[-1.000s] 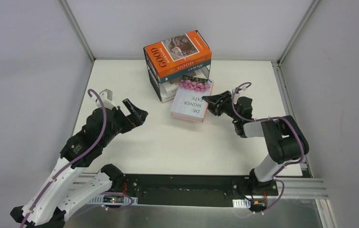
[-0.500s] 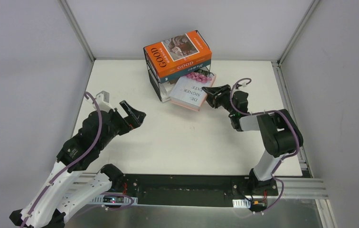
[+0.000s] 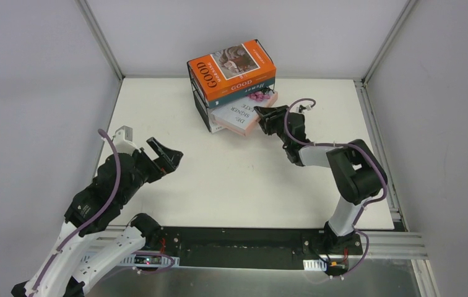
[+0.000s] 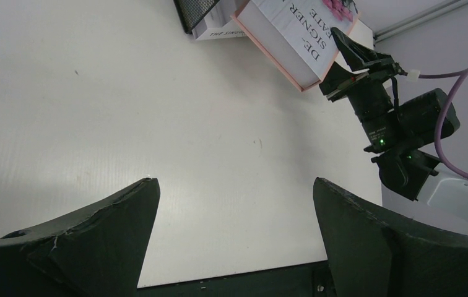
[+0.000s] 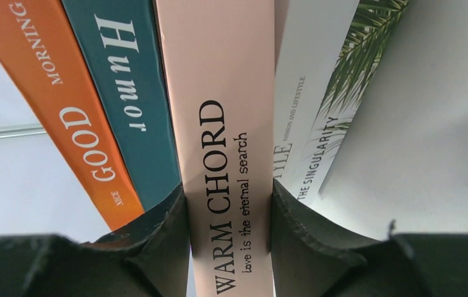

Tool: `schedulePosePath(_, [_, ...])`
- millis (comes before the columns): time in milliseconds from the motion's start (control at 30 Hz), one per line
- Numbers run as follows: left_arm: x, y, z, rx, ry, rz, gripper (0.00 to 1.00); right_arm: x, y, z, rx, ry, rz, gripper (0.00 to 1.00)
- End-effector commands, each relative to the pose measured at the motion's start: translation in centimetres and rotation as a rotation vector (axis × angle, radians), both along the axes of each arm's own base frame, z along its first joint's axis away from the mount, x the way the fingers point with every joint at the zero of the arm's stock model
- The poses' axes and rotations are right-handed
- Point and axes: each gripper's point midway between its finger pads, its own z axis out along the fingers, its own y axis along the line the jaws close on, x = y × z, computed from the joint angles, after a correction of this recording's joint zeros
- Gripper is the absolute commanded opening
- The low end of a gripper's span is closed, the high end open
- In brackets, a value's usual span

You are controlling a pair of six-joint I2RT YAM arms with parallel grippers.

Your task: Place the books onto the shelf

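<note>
The pink-flower book (image 3: 239, 116) lies flat, its far end slid into the shelf (image 3: 199, 106) under the teal book (image 3: 247, 90) and the orange "GOOD MORNING" book (image 3: 231, 68). My right gripper (image 3: 264, 119) is shut on its near end. In the right wrist view its pink "WARM CHORD" spine (image 5: 228, 142) sits pinched in the right gripper (image 5: 228, 210), with the orange spine (image 5: 64, 105) and teal spine (image 5: 129, 93) to its left and the white palm-leaf book (image 5: 337, 93) to its right. My left gripper (image 3: 164, 154) hangs open over bare table, far left of the shelf.
White books (image 3: 219, 127) lie in the shelf's lower tier. Grey walls close in the table on three sides, and a metal rail (image 3: 374, 124) runs along the right edge. A black base bar (image 3: 244, 247) spans the near edge.
My right gripper has carried the pink-flower book up and left, pushing it into the shelf. My left arm has drawn back down and to the left, still open.
</note>
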Motion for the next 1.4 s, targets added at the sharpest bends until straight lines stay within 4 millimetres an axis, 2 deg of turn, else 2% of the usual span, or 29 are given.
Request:
schedulePosePath(0, [-0.5,1.2,0.7,-0.007,-0.015,0.042,1.0,2.7,-0.6,1.4,-0.002,-0.046,-0.121,0.0])
schedulePosePath(200, [-0.8,1.4,0.6,-0.012,-0.009,0.05,1.0,3.5,-1.0,0.7,-0.02,-0.029,-0.2,0.0])
schedulePosePath(500, [-0.8,1.3,0.7,-0.025,-0.003,0.051,1.0,3.0,-0.3,0.2,-0.021,-0.011,-0.277,0.0])
schedulePosePath(533, [-0.8,1.3,0.6,-0.025,-0.003,0.051,1.0,2.9,-0.1,0.1,-0.018,-0.005,-0.284,0.03])
schedulePosePath(567, [-0.7,1.3,0.6,-0.025,-0.001,0.051,1.0,2.8,0.1,-0.1,-0.019,0.0,-0.291,0.11])
schedulePosePath(667, [-0.8,1.2,0.5,-0.03,0.0,0.049,1.0,2.4,1.1,-0.5,-0.031,0.021,-0.279,0.47])
schedulePosePath(700, [-0.9,1.2,0.5,-0.032,0.0,0.049,1.0,2.3,1.4,-0.7,-0.03,0.029,-0.267,0.54])
schedulePosePath(900, [-1.0,1.3,0.1,-0.033,0.003,0.053,1.0,1.3,2.6,-1.2,-0.037,0.053,-0.193,0.74])
schedulePosePath(967, [-0.9,1.3,0.0,-0.034,0.007,0.051,1.0,0.9,3.0,-1.2,-0.051,0.057,-0.164,0.85])
schedulePosePath(1100, [-0.9,1.2,-0.1,-0.034,0.011,0.049,1.0,0.1,3.3,-0.6,-0.086,0.034,-0.125,0.97])
schedulePosePath(1367, [-0.8,1.1,-0.3,-0.027,0.019,0.048,1.0,-0.9,4.6,0.6,-0.047,0.015,-0.029,0.98])
